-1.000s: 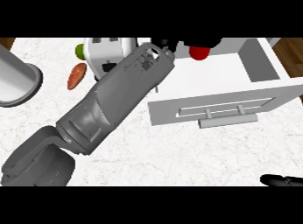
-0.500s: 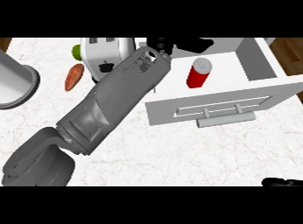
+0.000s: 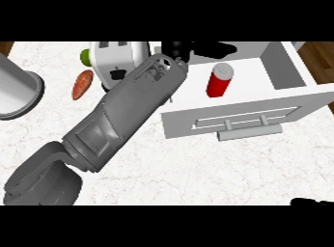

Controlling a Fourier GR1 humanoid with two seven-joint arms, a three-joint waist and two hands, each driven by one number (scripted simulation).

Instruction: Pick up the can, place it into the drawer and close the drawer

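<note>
Red can [image 3: 220, 80], white drawer [image 3: 255, 113], white marbled counter [image 3: 198, 169], orange carrot [image 3: 82, 85].

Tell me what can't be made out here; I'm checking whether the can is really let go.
- Left robot hand, head view: its fingers run under the upper black band, so their pose can't be told; the can stands apart in the drawer.
- Right robot hand: cut off by the lower band.
- Green thing: mostly hidden behind the toaster.
</note>
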